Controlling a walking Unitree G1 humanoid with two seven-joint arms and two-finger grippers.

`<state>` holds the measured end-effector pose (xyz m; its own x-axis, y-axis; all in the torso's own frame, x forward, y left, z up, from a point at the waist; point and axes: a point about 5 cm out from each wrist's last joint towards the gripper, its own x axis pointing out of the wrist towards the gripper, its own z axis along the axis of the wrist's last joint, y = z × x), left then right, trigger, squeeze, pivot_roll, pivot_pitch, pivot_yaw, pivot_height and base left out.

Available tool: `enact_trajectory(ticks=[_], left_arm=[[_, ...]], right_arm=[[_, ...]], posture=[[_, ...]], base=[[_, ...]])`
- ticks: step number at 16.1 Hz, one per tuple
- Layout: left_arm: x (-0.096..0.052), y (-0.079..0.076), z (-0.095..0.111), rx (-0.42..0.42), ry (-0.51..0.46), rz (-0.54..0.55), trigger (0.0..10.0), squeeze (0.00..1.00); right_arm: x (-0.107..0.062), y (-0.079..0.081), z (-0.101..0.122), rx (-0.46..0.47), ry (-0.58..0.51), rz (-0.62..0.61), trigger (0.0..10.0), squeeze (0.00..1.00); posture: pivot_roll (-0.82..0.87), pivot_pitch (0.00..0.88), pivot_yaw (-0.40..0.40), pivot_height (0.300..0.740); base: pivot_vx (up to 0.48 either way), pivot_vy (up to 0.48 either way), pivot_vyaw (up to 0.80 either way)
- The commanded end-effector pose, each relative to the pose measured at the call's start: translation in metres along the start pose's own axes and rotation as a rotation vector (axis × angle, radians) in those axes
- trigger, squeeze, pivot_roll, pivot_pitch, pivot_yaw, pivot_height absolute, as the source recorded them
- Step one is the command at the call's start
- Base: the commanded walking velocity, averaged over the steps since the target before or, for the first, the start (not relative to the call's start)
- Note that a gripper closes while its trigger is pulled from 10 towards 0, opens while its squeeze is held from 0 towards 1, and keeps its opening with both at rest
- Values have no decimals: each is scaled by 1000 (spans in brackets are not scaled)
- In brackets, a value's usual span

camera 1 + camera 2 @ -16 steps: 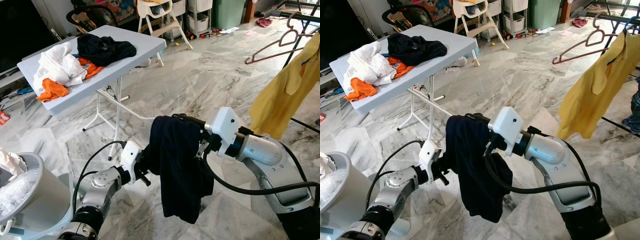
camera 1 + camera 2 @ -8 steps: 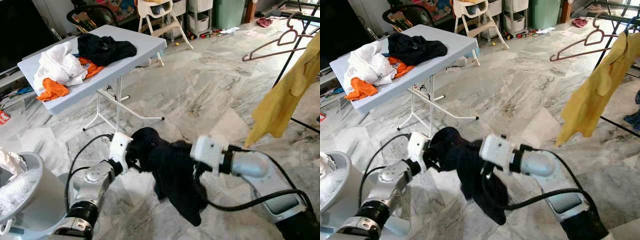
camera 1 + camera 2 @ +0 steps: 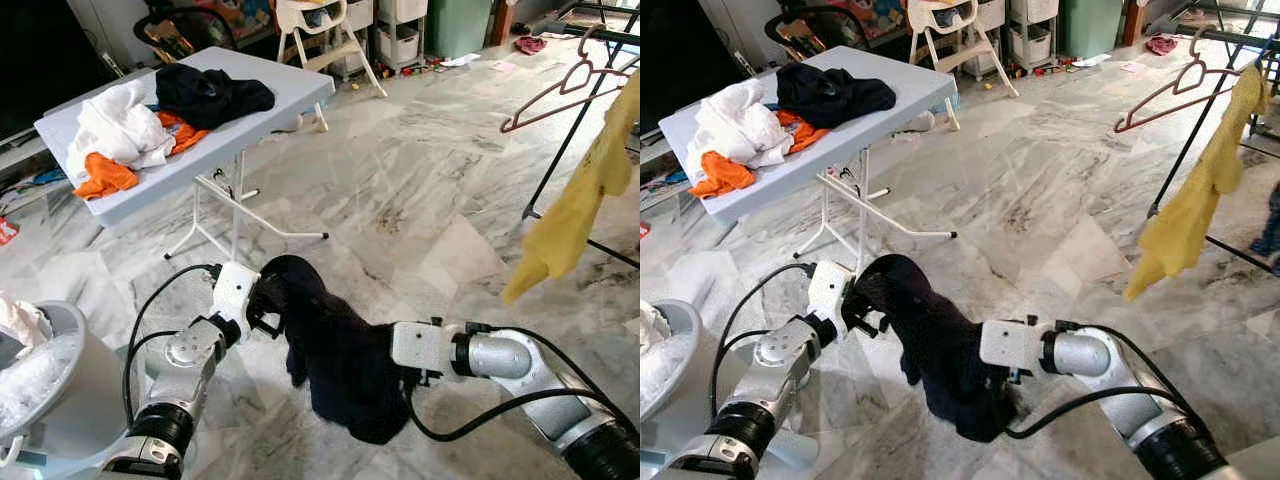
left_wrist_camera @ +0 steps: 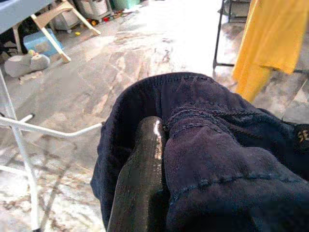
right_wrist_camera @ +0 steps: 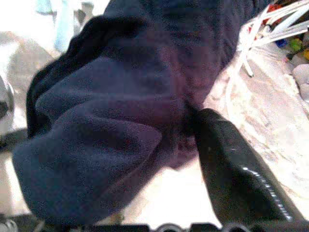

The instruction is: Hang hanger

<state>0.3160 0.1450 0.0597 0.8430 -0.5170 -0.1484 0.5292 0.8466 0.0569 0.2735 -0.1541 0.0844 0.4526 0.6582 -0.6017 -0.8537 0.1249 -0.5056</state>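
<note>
You hold a dark garment [image 3: 335, 365] between both grippers: the left gripper [image 3: 266, 312] clamps its upper end, the right gripper [image 3: 400, 385] its lower bunch. The hanger [image 3: 560, 90] hangs well apart on the rack [image 3: 570, 130]. Sagging cloth may slip out.

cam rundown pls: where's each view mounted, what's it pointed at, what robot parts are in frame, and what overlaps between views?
Left eye, head: looks forward and down at marble floor, folding table, both silver arms holding the dark garment.
Right eye, head: same scene, slightly offset; yellow shirt on the rack at right.
Left wrist: looks along one black finger tucked into the dark garment, yellow shirt beyond.
Right wrist: close on the dark garment, one black finger alongside.
Shared: the dark garment appears in all four.
</note>
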Motion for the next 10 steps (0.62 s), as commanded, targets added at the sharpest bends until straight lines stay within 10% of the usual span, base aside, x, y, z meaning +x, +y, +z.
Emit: enact_trajectory(ticks=[1, 7, 10], left_arm=[[-4, 10, 6, 39, -20, 35, 0, 0], [-7, 17, 4, 90, 9, 99, 0, 0], [-7, 19, 11, 169, -36, 122, 0, 0]], right_arm=[[3, 0, 0, -38, 8, -7, 10000, 1000], [-5, -14, -33, -134, 167, -136, 10000, 1000], [-4, -15, -46, 85, 203, -221, 10000, 1000]], posture=[[-147, 32, 183, 740], [-142, 36, 184, 740], [-148, 42, 186, 740]], base=[[0, 0, 0], [0, 0, 0], [0, 0, 0]])
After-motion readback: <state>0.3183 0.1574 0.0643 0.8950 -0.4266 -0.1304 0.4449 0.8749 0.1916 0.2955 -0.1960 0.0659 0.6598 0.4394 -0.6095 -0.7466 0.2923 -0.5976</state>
